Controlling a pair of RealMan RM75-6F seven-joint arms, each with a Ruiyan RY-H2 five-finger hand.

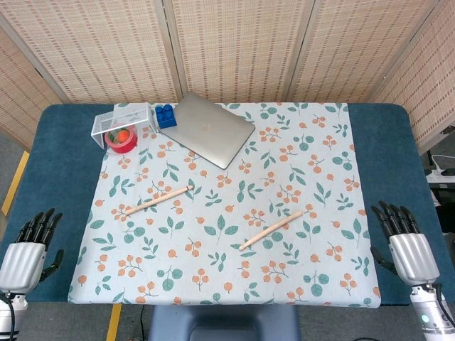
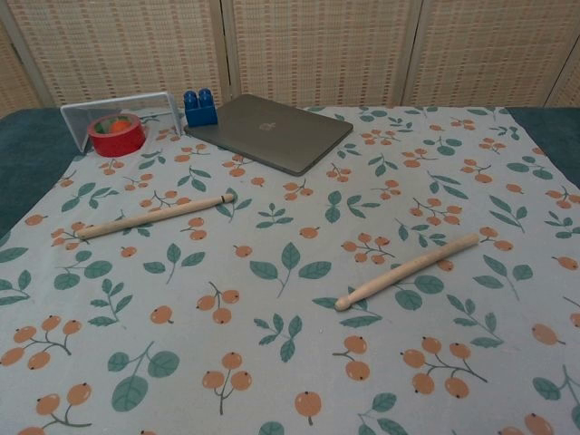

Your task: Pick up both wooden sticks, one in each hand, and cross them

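Between empty left hand [image 1: 32, 245], right hand [image 1: 404, 241], two sticks [image 1: 158, 199] [image 1: 272, 229], untouched

Two wooden sticks [image 2: 154, 216] [image 2: 407, 271] apart on patterned cloth [image 2: 290, 362], closed laptop [image 2: 270, 132], perhaps tape roll [image 2: 116, 134]

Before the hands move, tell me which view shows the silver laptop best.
The head view: it looks down on the closed laptop, showing nearly its whole lid and outline, with the blue block at its left corner, by the cloth's far edge. The chest view shows the laptop low and foreshortened.
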